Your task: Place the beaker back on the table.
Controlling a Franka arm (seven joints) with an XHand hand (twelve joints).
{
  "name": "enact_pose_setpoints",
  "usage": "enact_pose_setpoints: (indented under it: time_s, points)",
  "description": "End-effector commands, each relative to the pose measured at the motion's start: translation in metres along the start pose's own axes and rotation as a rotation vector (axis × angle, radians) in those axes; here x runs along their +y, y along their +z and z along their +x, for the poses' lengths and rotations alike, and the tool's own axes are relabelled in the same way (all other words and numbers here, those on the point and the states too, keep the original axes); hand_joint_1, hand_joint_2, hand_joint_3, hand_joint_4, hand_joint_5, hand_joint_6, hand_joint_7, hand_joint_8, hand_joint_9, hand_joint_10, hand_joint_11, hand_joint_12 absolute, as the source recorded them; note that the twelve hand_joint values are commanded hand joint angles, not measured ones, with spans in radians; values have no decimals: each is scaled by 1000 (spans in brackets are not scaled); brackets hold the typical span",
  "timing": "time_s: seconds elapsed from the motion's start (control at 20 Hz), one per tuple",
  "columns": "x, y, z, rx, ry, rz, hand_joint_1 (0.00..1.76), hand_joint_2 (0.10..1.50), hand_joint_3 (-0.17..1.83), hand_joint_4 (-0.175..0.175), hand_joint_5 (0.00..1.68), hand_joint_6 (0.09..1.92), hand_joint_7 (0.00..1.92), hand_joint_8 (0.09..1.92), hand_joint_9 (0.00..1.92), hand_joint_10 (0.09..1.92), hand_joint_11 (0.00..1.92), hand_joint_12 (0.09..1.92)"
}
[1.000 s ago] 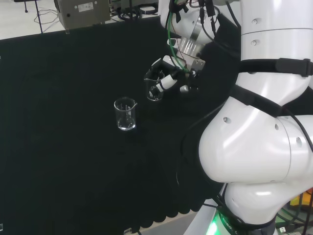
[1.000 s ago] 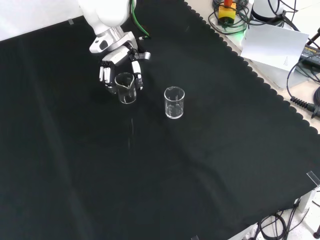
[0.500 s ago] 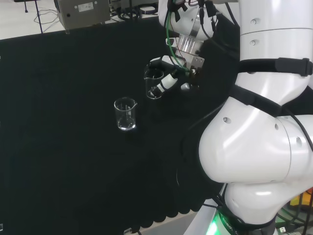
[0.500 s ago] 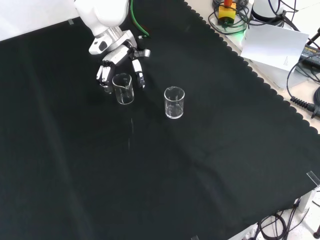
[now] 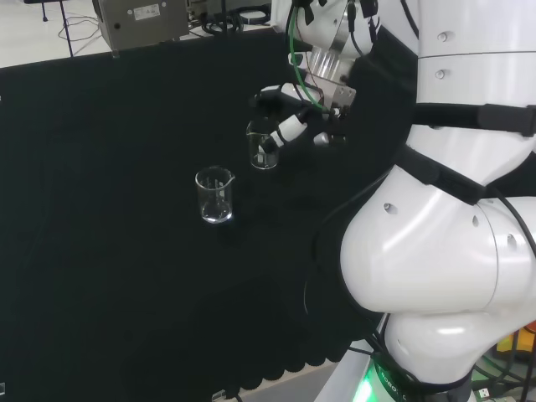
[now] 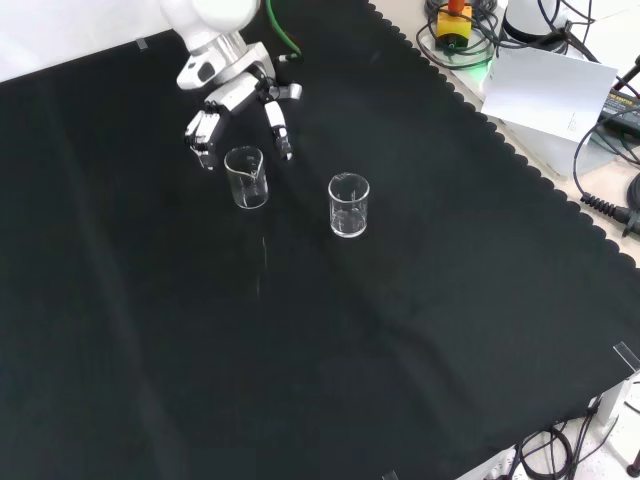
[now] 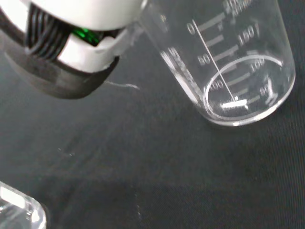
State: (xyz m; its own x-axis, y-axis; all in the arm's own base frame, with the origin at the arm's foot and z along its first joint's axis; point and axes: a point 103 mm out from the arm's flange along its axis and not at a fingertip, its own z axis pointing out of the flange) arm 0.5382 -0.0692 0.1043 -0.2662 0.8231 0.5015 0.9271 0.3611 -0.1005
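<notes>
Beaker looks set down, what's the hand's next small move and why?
Probably lift the hand straight up and away. The beaker stands upright on the black cloth, the fingers are spread off its wall, and a second beaker stands close by.

Clear, probably glass beaker (image 6: 247, 178); matt black cloth (image 6: 400, 330).

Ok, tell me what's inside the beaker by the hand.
Nothing shows inside the beaker: through the clear glass you see only black cloth. It stands upright, with the hand open above it.
</notes>
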Motion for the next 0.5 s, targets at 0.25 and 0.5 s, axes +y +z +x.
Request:
enact_pose_setpoints:
  time_s: [0.25, 0.5]
  points:
    - [-54, -60, 45, -58, 22, -93, 848, 525, 548, -68, 404, 468, 180, 756, 340, 740, 80, 1448]
    - [-75, -75, 59, -74, 35, -114, 834, 534, 546, -70, 406, 457, 188, 758, 337, 744, 71, 1454]
